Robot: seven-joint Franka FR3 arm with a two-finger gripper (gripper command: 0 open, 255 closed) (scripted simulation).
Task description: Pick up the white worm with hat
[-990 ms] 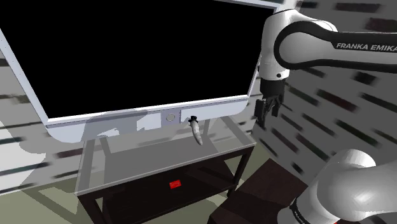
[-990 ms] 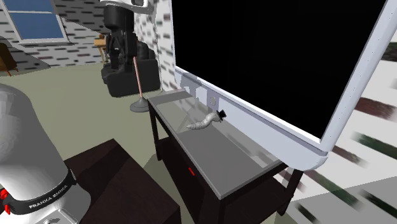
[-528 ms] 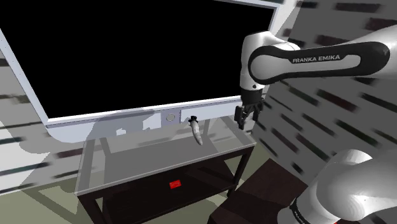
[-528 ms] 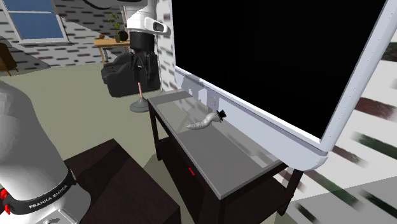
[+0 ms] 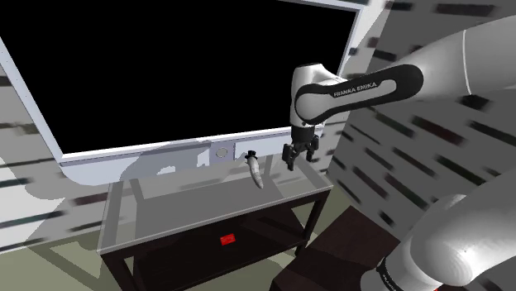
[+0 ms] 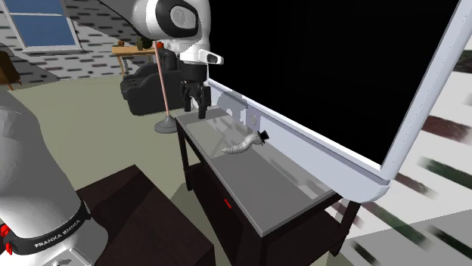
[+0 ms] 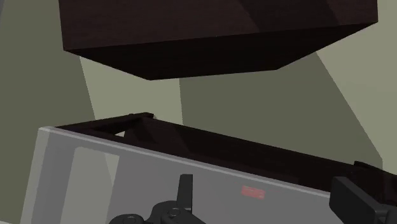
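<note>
- Clearly, the wrist view showed the fingers (image 7: 355, 200) released, spread, a red tag (image 7: 252, 191) between them.
- The shoulder view showed the white worm (image 5: 255, 170) beside them on the bench (image 5: 165, 217).

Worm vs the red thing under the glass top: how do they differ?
The worm is pale, long and curved, with a black hat; the red piece is small, flat, rectangular. The worm lies on the glass top; the red piece sits lower, seen through the glass. Both are apart from the open gripper.
</note>
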